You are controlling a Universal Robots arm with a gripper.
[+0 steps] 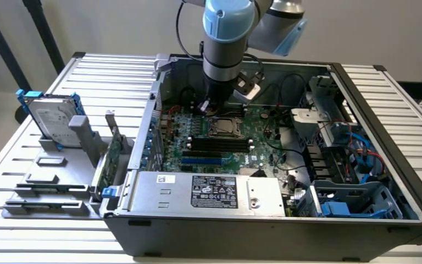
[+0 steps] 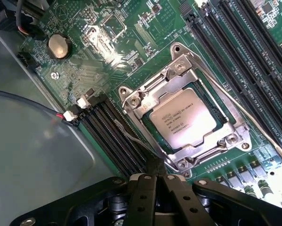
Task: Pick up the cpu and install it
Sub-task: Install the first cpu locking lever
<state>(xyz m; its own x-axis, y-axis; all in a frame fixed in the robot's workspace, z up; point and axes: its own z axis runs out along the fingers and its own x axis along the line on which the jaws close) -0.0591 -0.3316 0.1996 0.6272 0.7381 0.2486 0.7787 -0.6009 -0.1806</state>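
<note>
The cpu point(image 2: 182, 118) is a small square chip with a dull silver top and printed text. It lies flat in the motherboard socket, framed by the metal retention bracket point(image 2: 131, 100). In the exterior view the cpu point(image 1: 222, 127) sits mid-board inside the open computer case. My gripper point(image 2: 155, 165) hovers just off one side of the socket with its two black fingers pressed together and nothing between them. Seen from outside, the gripper point(image 1: 206, 106) hangs low over the board, just behind the socket.
Black memory slots point(image 1: 218, 144) run beside the socket. A grey power supply box point(image 1: 215, 191) with a label fills the case front. A drive cage with blue cables point(image 1: 346, 151) stands at the exterior view's right. A hard drive with blue brackets point(image 1: 50, 118) stands on a grey rack outside.
</note>
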